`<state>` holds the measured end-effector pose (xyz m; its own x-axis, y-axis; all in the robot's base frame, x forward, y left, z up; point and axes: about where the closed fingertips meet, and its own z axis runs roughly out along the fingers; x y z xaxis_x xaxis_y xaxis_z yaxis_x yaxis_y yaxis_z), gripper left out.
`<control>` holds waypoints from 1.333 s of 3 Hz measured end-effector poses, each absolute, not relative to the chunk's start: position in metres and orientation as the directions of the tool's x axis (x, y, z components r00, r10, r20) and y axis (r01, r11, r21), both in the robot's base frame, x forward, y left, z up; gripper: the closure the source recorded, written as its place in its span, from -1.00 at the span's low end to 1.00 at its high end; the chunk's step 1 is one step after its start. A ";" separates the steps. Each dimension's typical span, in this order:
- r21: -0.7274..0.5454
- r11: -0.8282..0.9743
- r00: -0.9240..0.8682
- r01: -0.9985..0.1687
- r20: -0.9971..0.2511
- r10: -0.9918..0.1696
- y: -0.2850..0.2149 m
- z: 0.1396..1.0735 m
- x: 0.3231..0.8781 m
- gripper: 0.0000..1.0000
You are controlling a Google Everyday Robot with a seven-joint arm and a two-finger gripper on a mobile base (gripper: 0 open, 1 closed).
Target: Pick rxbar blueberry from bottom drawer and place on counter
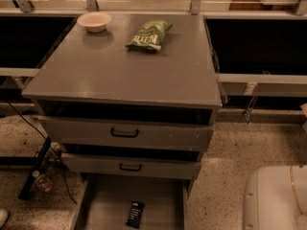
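The rxbar blueberry (pixel 135 214), a small dark bar with pale lettering, lies flat on the floor of the open bottom drawer (pixel 105 200), near its front middle. The counter (pixel 120 66) is the broad grey top of the cabinet above. The gripper is not in view; only the white body of my arm (pixel 276 198) shows at the bottom right, well right of the drawer.
A green chip bag (pixel 149 35) and a pale bowl (pixel 94 21) sit at the back of the counter. Two upper drawers with black handles (pixel 124 133) are slightly pulled out. Cables and a black stand (pixel 36 169) lie on the speckled floor at left.
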<state>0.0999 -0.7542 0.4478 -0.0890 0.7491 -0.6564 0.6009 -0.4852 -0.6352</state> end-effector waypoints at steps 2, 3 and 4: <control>-0.717 -0.289 -0.202 0.635 -0.515 0.833 -0.748 0.452 0.108 -1.00; -0.760 0.028 -0.360 0.650 -0.275 0.891 -0.717 0.474 0.082 -1.00; -0.732 0.208 -0.448 0.649 -0.146 0.882 -0.703 0.494 0.070 -1.00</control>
